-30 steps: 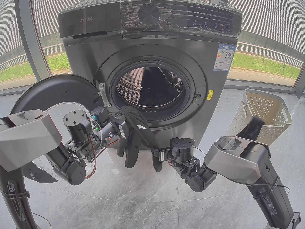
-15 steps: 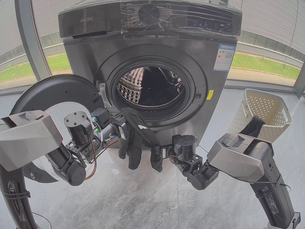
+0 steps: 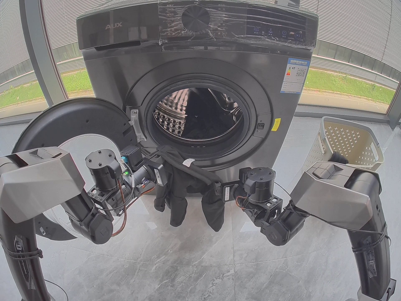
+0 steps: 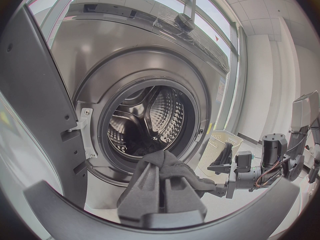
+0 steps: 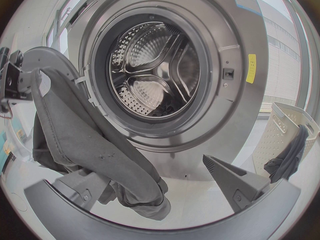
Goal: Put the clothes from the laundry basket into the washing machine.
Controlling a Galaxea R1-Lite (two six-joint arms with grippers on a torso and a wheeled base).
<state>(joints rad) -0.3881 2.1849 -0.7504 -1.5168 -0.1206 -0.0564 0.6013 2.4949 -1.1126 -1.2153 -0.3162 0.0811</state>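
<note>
A black garment hangs in front of the washing machine's open drum, low before the door opening. My left gripper is shut on one end of it, fingers pressed together under the cloth. The garment's band stretches across to my right gripper, which is open. In the right wrist view the cloth drapes over one finger, and the other finger stands far off and bare. A second dark garment hangs over the rim of the white laundry basket.
The round door is swung fully open to the left, behind my left arm. The basket stands tilted on the floor right of the machine. Something dark lies at the drum's bottom. Pale tiled floor lies open in front.
My right gripper has moved right and up, drawing the garment's band out taut between the two grippers. The left gripper has hardly moved.
</note>
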